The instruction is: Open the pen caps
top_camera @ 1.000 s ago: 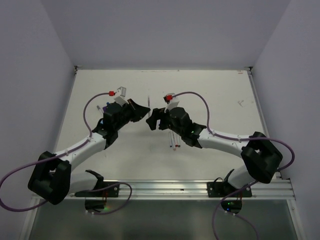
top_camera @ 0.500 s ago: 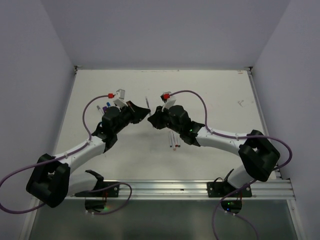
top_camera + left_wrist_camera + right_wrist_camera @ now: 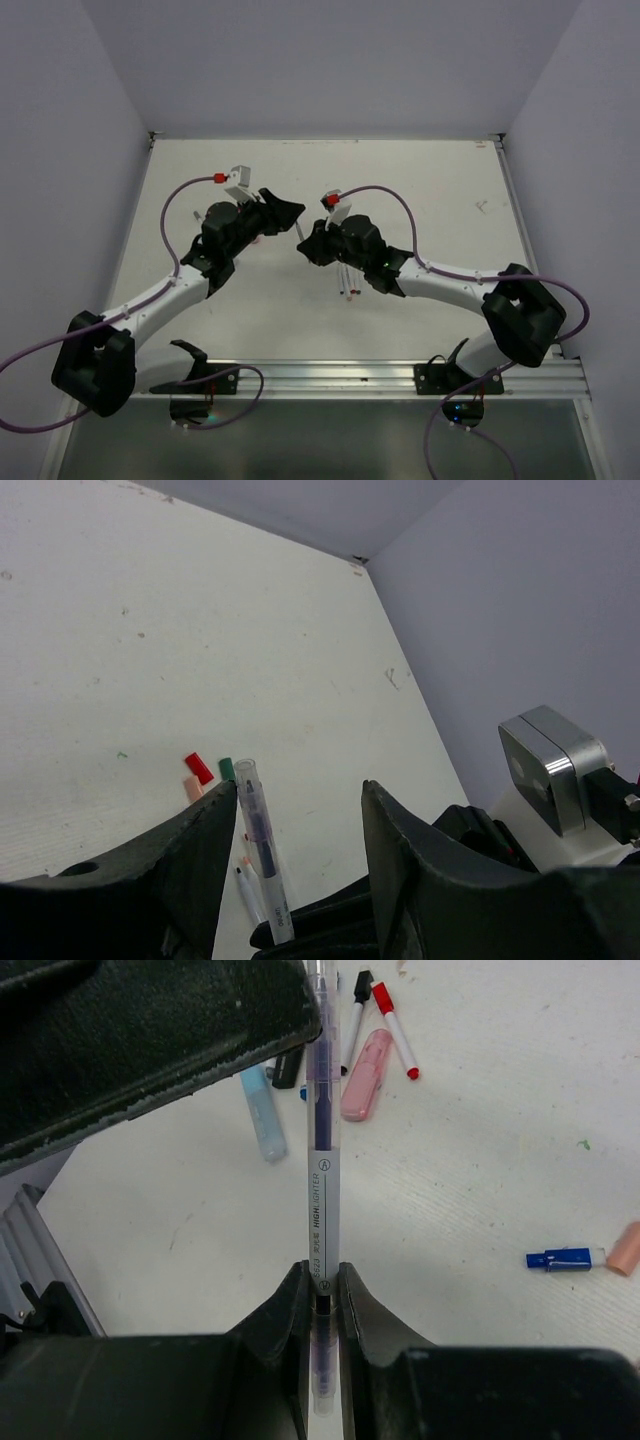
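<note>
pen caps that are off lie loose on the desk: a red one and a green cap side by side, and a blue cap well apart from them. the cap in hand would be the one on the far end of the highlighter, a clear barrel with purple ink. that end runs up between the fingers of the left tool; i cannot tell whether a cap sits on it, since the tip is clear and partly hidden.

the right tool is clenched on the near end of the barrel, holding it off the desk and pointing it at the left tool. the left tool is released: its fingers stand apart on either side of the tip, one just beside it, neither pinching it, and nothing shows in its grip.

judged from this, the step is the pull on this one highlighter, with the barrel braced by the right arm and the left not gripping. the next move calls for the left tool to close on the end piece alone, not the barrel, and then draw straight along the pen's axis while the right holds firm.

further out, a pink highlighter, a light blue one and a red-capped pen lie near together on the desk.
</note>
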Controlling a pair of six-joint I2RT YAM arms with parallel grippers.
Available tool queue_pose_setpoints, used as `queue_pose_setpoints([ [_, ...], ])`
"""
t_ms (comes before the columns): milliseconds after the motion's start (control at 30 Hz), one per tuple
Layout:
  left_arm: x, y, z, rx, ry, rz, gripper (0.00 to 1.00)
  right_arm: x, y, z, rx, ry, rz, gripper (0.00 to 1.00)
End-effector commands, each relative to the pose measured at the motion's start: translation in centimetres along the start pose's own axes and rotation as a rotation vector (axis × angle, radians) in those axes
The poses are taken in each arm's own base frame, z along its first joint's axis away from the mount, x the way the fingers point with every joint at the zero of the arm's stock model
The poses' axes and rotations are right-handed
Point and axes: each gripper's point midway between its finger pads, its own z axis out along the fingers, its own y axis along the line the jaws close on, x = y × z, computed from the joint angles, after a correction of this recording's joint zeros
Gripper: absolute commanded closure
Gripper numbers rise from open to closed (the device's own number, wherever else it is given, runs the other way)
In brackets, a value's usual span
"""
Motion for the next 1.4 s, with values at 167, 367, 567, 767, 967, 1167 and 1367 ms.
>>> queue_pose_setpoints([
  [167, -0.8, -0.3, 1.2, -0.003, 0.002, 0.024, 0.49, -0.7, 1.1, -0.9, -0.062, -0.009, -0.028, 1.0],
  [367, -0.8, 0.1, 1.5, -0.019, -0.002, 0.015, 0.72, -0.5, 1.2, -0.9, -0.071, -0.006, -0.03, 1.0],
  [567, -2.8, 1.6, 1.2, -0.129, -0.102, -0.012, 1.0, 1.2, 0.5, -1.1, -0.061, 0.034, -0.036, 1.0],
  [767, -7.0, 2.3, 0.5, -0.228, -0.279, -0.025, 1.0, 4.4, -0.6, -1.9, -0.049, 0.128, -0.065, 1.0],
  [967, -13.4, 1.7, -1.1, -0.314, -0.527, -0.047, 1.0, 7.4, -1.5, -3.0, -0.042, 0.213, -0.112, 1.0],
  [1167, -16.7, 1.0, -1.6, -0.335, -0.642, -0.024, 1.0, 9.2, -2.2, -3.7, -0.021, 0.261, -0.122, 1.0],
  [1367, -12.8, 2.0, 1.0, -0.357, -0.416, 0.036, 1.0, 8.7, -3.9, -3.6, 0.101, 0.243, -0.078, 1.0],
])
